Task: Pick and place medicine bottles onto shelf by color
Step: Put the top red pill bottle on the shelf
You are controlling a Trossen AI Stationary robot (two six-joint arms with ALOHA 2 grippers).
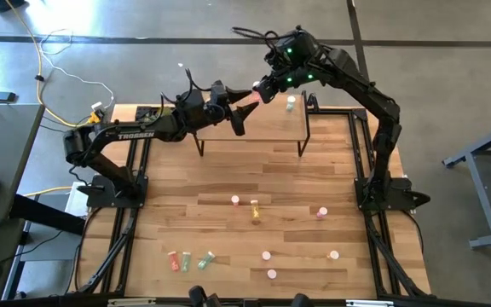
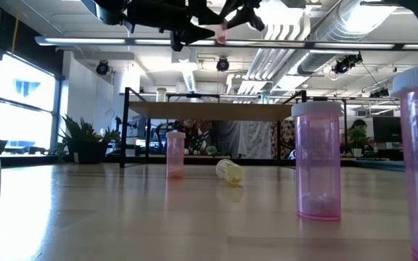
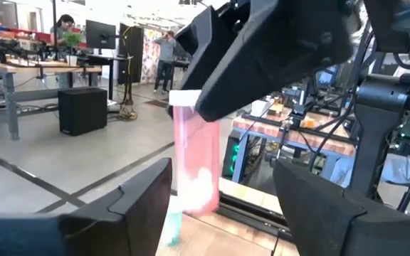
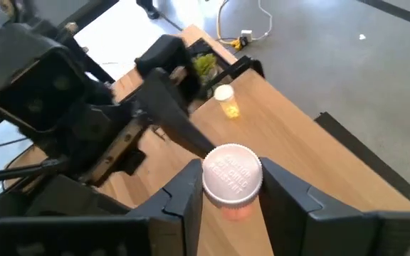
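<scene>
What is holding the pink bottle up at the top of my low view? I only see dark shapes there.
Observer: The right gripper holds the pink bottle, its fingers closed on either side just below the white cap.
Operator: And the left one?
Observer: The left gripper is open, with a finger on each side of the bottle's lower half.
Operator: Anything on the shelf top? I see it edge-on.
Observer: One yellow bottle stands upright on the shelf, toward the left arm's end, and one green bottle toward the right arm's end.
</scene>
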